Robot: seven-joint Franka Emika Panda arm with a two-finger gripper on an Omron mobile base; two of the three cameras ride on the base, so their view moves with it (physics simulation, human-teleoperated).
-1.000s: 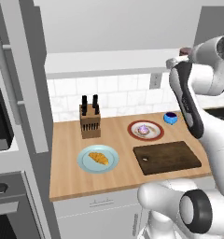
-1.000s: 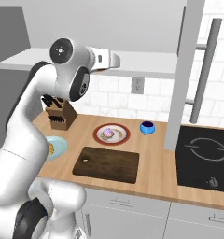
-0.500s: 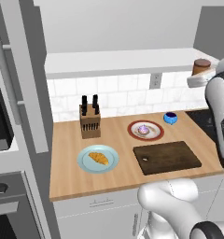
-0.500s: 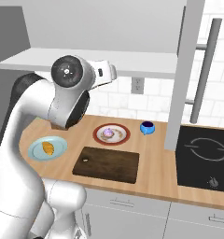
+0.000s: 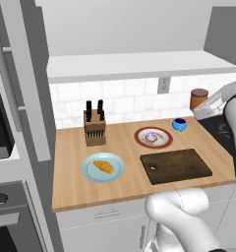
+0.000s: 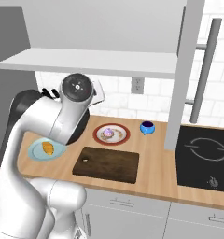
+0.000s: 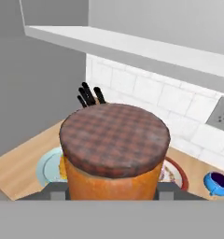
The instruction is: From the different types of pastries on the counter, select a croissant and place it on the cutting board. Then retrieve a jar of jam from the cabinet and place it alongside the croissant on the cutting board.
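The jar of jam [image 5: 199,98], orange-brown with a dark lid, hangs in the air at the right, above the counter [image 5: 71,182] and below the cabinet [image 5: 139,64]. My gripper [image 5: 202,107] is shut on it. In the hand view the jar of jam [image 7: 114,144] sits close up between the fingers of the gripper [image 7: 111,192]. The croissant [image 5: 104,167] lies on a pale blue plate [image 5: 90,173] at the left. To its right lies the dark cutting board [image 5: 176,166], also cutting board [image 6: 107,164]. The croissant [image 6: 48,148] is clear of my arm.
A pink-frosted pastry [image 5: 152,136] sits on a red-rimmed plate [image 5: 139,139] behind the board. A small blue bowl [image 5: 179,124] stands to its right. A knife block [image 5: 94,129] is at the back left. A black cooktop [image 6: 205,156] lies right of a grey column [image 6: 179,84].
The arm has swung out from the cabinet and down to the right, carrying the jar with it. Nothing on the counter has moved.
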